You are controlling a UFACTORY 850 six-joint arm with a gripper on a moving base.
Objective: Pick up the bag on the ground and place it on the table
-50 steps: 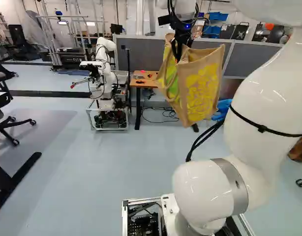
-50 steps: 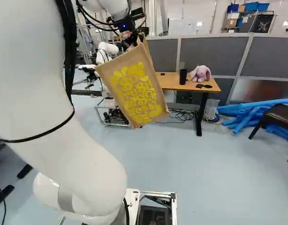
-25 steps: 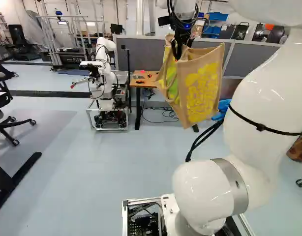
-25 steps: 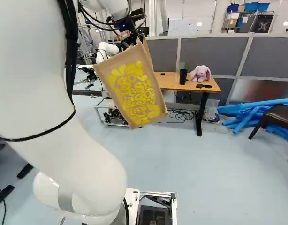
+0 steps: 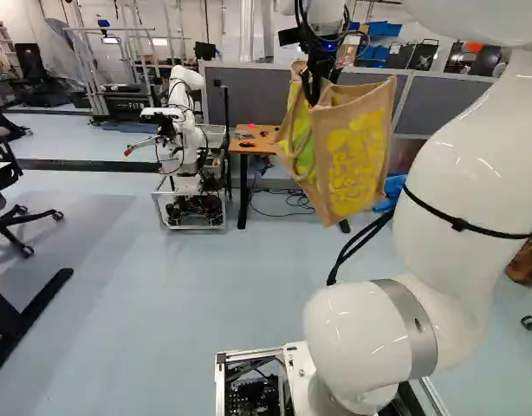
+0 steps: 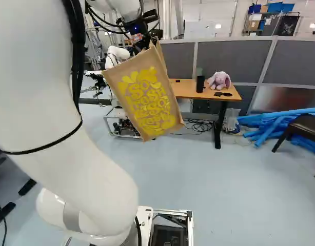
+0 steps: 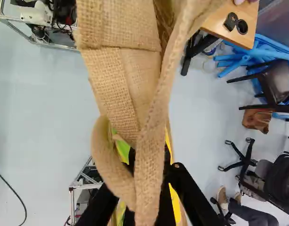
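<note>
Nearest, the white arm point(image 5: 452, 165) reaches forward and up, with the jaws at its far end pointing down. They are closed on a looped handle point(image 7: 148, 181) of the bag point(image 6: 142, 97), its webbing pinched between the two fingers. The bag hangs below the jaws, off the floor point(image 6: 198, 174), tilted in the right base view, its print-covered side turned towards the base.

It looks like coarse woven cloth, firm enough to keep its boxy walls, while the handle seems soft and bendy. Its weight and contents cannot be told; nothing about it seems fragile. The handle is a sensible place to hold, though the body may swing or twist beneath it, so slow travel would suit.

Beyond and lower than the jaws stands the wooden tabletop point(image 6: 185, 89), holding a black cup point(image 6: 200, 84) and a plush rabbit point(image 6: 219, 80). The lift looks done; carrying remains. The bag's bottom probably needs raising over the near edge before it is lowered, away from the cup, which a swinging corner could knock. Once its base is supported, the jaws can let go, though the soft walls might lean.

Farther off, past the tabletop, runs a grey partition point(image 6: 229, 59).
</note>
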